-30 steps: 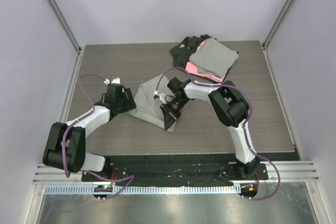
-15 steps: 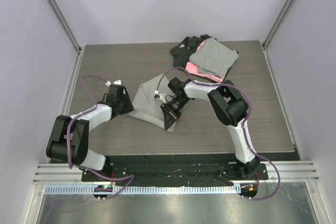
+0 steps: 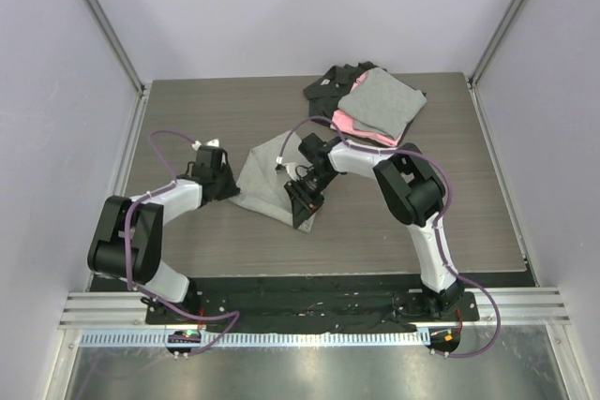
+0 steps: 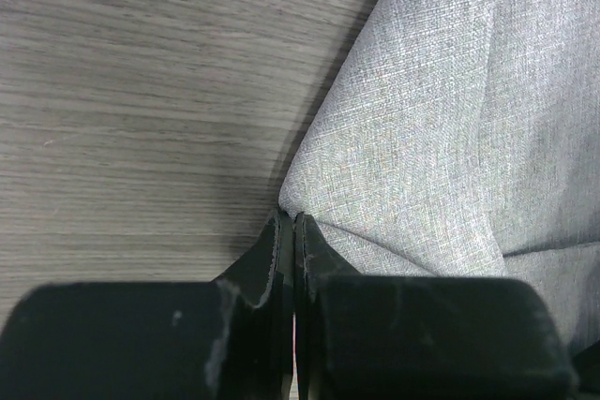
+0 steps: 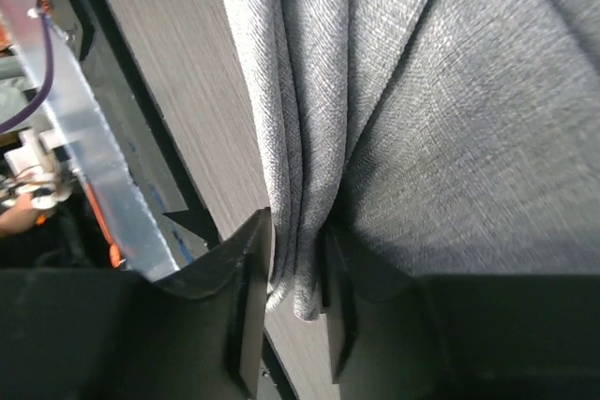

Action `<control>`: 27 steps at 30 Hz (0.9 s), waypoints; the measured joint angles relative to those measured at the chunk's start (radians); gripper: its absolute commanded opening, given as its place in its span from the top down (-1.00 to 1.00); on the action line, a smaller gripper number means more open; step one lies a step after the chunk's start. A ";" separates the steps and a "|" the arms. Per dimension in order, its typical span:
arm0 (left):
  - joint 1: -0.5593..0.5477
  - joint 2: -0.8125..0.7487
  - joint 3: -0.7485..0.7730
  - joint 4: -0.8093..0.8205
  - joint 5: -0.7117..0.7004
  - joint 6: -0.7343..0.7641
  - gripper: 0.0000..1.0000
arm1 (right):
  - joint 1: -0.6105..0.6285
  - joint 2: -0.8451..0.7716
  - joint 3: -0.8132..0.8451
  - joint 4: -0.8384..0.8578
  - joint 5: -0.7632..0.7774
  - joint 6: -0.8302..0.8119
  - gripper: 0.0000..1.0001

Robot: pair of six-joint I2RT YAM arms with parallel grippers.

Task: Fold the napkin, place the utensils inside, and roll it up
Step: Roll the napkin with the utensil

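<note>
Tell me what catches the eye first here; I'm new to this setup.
A grey napkin lies rumpled in the middle: the left gripper is shut on one corner, with bunched folds between the fingers of the right gripper. A stack of grey, pink and black cloths sits at the back, just right of centre.

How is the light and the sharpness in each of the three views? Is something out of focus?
Top external: even, soft light, faint shadows, all sharp, a pale sheen on the metal strip in front. Left wrist: napkin weave crisp, the left gripper dark and soft. Right wrist: folds deeply shaded, right gripper blurred.
</note>
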 measured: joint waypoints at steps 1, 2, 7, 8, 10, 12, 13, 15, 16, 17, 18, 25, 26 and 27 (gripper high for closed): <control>0.000 0.002 0.002 0.000 0.002 0.001 0.99 | 0.000 -0.008 0.003 0.001 0.016 0.009 0.18; 0.000 0.004 0.005 0.000 0.007 0.003 0.99 | 0.000 -0.021 0.007 0.005 0.042 0.018 0.14; 0.003 0.008 0.008 0.000 0.017 0.013 0.99 | -0.001 -0.117 0.011 0.040 0.137 0.061 -0.11; 0.003 0.009 0.009 0.000 0.017 0.014 0.99 | 0.001 -0.143 0.012 0.048 0.156 0.068 -0.11; 0.004 0.010 0.010 0.000 0.019 0.015 1.00 | 0.007 -0.190 0.017 0.057 0.192 0.076 -0.11; 0.004 0.011 0.011 0.000 0.021 0.016 0.99 | 0.020 -0.225 0.025 0.060 0.221 0.080 -0.11; 0.004 0.012 0.011 0.000 0.021 0.016 0.99 | 0.034 -0.238 0.030 0.059 0.234 0.082 -0.11; 0.005 0.015 0.014 -0.001 0.023 0.016 0.99 | 0.070 -0.249 0.034 0.058 0.248 0.082 -0.09; 0.005 0.015 0.015 0.000 0.023 0.016 1.00 | 0.092 -0.249 0.033 0.054 0.254 0.083 -0.08; 0.005 0.016 0.015 -0.001 0.024 0.016 0.99 | 0.111 -0.248 0.028 0.050 0.258 0.084 -0.07; 0.005 0.016 0.016 -0.001 0.024 0.016 1.00 | 0.124 -0.248 0.021 0.048 0.261 0.084 -0.04; 0.005 0.016 0.016 -0.002 0.024 0.016 1.00 | 0.166 -0.223 -0.016 -0.004 0.299 0.084 0.10; 0.005 0.016 0.016 -0.002 0.024 0.017 0.99 | 0.160 -0.212 -0.016 -0.010 0.315 0.084 0.11; 0.005 0.016 0.016 -0.002 0.024 0.016 1.00 | 0.156 -0.205 -0.016 -0.015 0.325 0.082 0.13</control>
